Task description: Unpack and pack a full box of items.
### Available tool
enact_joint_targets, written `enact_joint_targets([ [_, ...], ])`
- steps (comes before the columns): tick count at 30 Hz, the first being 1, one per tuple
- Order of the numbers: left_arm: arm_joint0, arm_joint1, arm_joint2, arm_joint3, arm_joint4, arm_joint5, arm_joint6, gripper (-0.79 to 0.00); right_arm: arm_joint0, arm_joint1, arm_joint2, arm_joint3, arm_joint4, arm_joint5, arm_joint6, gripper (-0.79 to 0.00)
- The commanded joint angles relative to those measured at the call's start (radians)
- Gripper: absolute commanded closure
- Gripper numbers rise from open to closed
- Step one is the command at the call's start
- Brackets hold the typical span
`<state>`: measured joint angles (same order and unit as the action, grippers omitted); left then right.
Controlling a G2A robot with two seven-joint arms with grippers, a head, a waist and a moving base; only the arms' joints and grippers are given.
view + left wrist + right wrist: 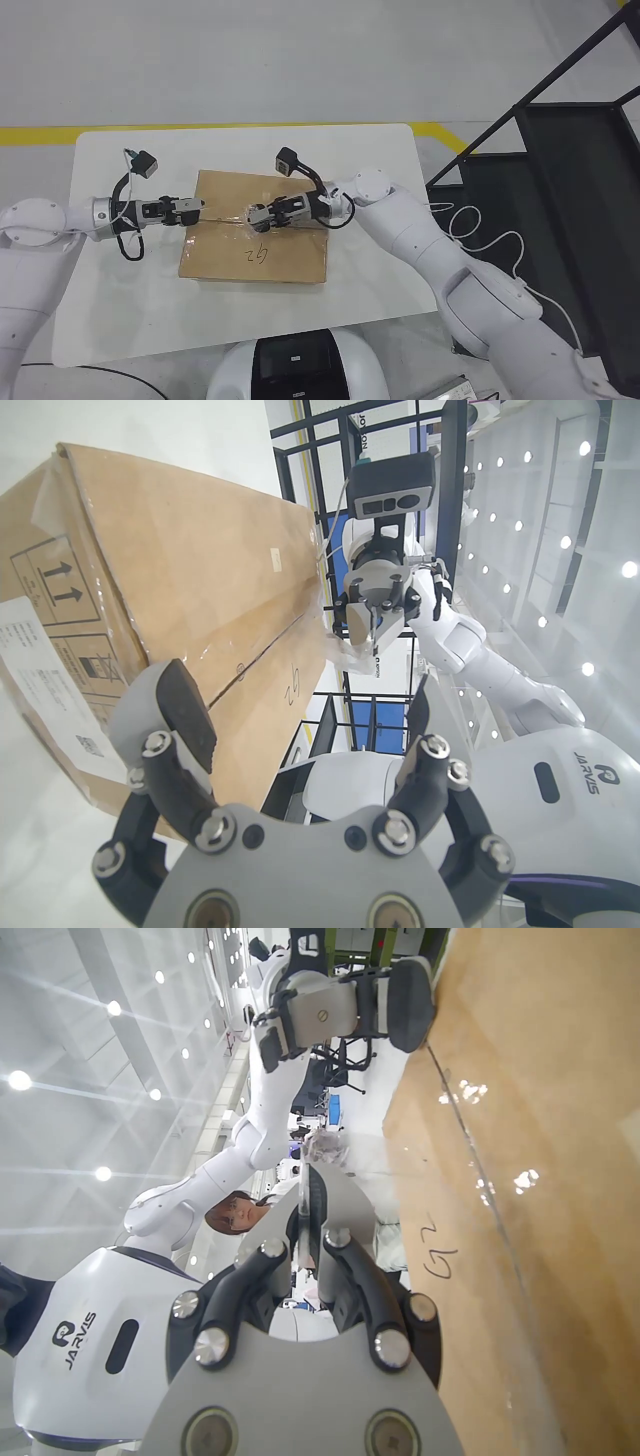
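right gripper clamped on thin clear tape just above the closed box seam; left gripper jaws apart at box edge; tape likely flimsy, sticky, pull by loose end

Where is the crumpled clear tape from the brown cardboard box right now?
In the top view, the crumpled clear tape sits over the centre seam of the brown cardboard box, pinched in the right gripper.
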<state>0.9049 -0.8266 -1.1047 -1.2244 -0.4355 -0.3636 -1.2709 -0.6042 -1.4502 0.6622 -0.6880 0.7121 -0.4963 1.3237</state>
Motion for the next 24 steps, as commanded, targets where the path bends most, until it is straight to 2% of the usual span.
enact_joint_targets([
  [1, 0.002, 0.000, -0.002, 0.000, 0.002, 0.000, 0.002, -0.785, 0.006, -0.008, -0.008, 0.021, -0.008, -0.005, -0.005, 0.000],
  [24, 0.009, -0.007, -0.021, 0.001, 0.002, 0.014, 0.000, -0.785, 0.070, -0.092, -0.038, 0.192, -0.067, -0.061, -0.082, 0.000],
])
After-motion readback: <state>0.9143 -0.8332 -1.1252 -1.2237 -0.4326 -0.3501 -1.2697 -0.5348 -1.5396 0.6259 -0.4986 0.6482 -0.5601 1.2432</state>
